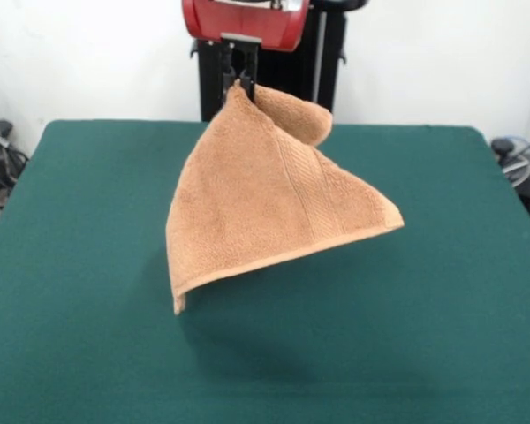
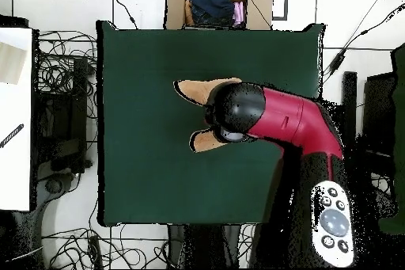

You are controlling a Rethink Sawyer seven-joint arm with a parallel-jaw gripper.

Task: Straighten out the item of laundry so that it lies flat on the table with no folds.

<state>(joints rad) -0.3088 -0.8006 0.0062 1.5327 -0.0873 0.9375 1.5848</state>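
Observation:
The peach-orange towel [image 1: 265,203] hangs from one pinched corner, draped in a loose triangle with a fold curling over near the top. Its lower edge and corners appear to hang above the dark green table [image 1: 71,291], and it casts a shadow below. My gripper [image 1: 239,78] is shut on the towel's top corner, under the red arm head over the middle of the table. In the overhead view the red arm [image 2: 273,116] covers the gripper and most of the towel [image 2: 199,90]; only two orange parts stick out to its left over the table [image 2: 134,172].
A cardboard box [image 2: 176,4] holding clothes stands just beyond the table's far edge in the overhead view. Cables [image 2: 59,69] and dark equipment lie on the floor beside the table. A white surface [image 2: 16,124] sits at the left.

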